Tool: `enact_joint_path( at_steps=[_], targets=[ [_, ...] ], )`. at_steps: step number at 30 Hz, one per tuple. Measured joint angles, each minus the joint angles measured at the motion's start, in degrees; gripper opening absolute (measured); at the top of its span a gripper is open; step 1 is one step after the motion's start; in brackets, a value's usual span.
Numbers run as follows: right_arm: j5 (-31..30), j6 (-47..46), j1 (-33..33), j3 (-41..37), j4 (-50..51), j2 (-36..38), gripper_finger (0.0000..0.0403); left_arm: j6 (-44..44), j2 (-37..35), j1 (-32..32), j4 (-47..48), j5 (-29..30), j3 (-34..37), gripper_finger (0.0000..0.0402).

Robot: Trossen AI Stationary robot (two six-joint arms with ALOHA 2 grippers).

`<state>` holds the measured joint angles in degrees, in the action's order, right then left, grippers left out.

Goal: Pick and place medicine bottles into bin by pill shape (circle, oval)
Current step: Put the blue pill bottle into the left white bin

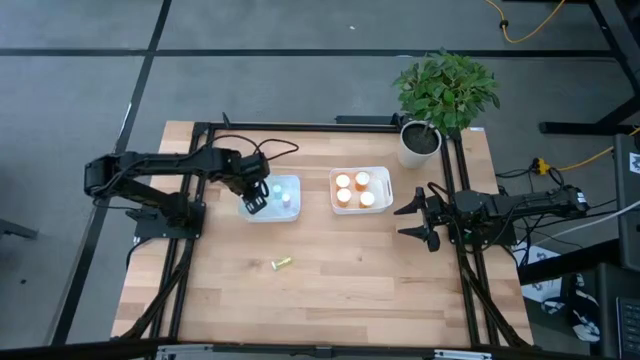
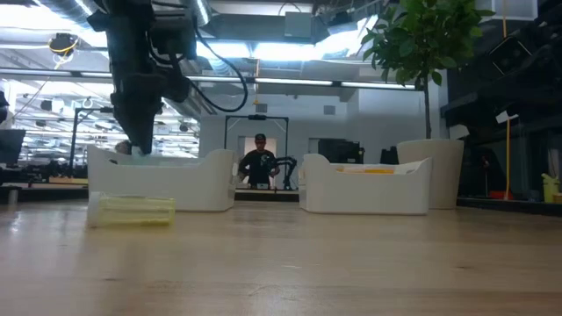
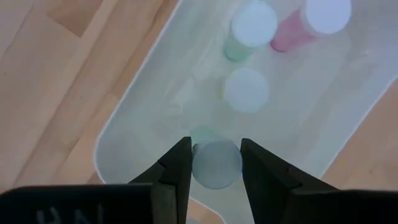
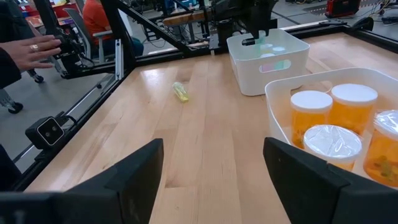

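Note:
My left gripper (image 1: pixel 255 203) is over the near left corner of the left white bin (image 1: pixel 285 212) and is shut on a small pale green bottle with a white cap (image 3: pixel 216 167). Three more small white-capped bottles stand in that bin: a green one (image 3: pixel 247 30), a pink one (image 3: pixel 311 22) and a pale one (image 3: pixel 247 90). Four orange bottles (image 1: pixel 353 189) stand in the right white bin (image 1: pixel 384 182). One yellow-green bottle (image 1: pixel 281 264) lies on its side on the table. My right gripper (image 1: pixel 418 216) is open and empty at the table's right edge. My left gripper pinches the small bottle at its white cap (image 3: pixel 200 163) between its two fingers (image 3: pixel 177 171). The fingers come from above, pointing down into the bin. The bottle is upright, cap up. I cannot tell whether its base rests on the bin's floor.
A potted plant (image 1: pixel 420 140) stands at the table's far right corner. A black frame (image 1: pixel 300 127) runs round the table. Bare wood lies between the bins and the near edge. A person's hand (image 4: pixel 37 50) shows beyond the table in the right wrist view.

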<state>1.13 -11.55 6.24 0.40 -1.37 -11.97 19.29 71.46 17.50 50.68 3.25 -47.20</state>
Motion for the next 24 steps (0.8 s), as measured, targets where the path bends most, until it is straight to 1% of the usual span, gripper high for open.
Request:
enact_joint_path(
  at_steps=[7,13,21,24],
  targets=[
    [0.0,0.0,0.0,0.0,0.0,0.0,0.0279,-0.5,1.4,0.9,-0.3,0.0,0.0,0.0108],
    [0.0,0.0,0.0,0.0,0.0,0.0,0.0279,-0.4,1.7,0.9,-5.8,0.0,2.8,0.0108],
    [0.0,0.0,0.0,0.0,0.0,0.0,0.0279,-1.0,1.7,0.4,-6.0,0.7,3.0,0.011],
    [0.0,0.0,0.0,0.0,0.0,0.0,0.0279,-1.9,1.7,0.4,-6.0,2.0,3.0,0.0112]
  ],
)
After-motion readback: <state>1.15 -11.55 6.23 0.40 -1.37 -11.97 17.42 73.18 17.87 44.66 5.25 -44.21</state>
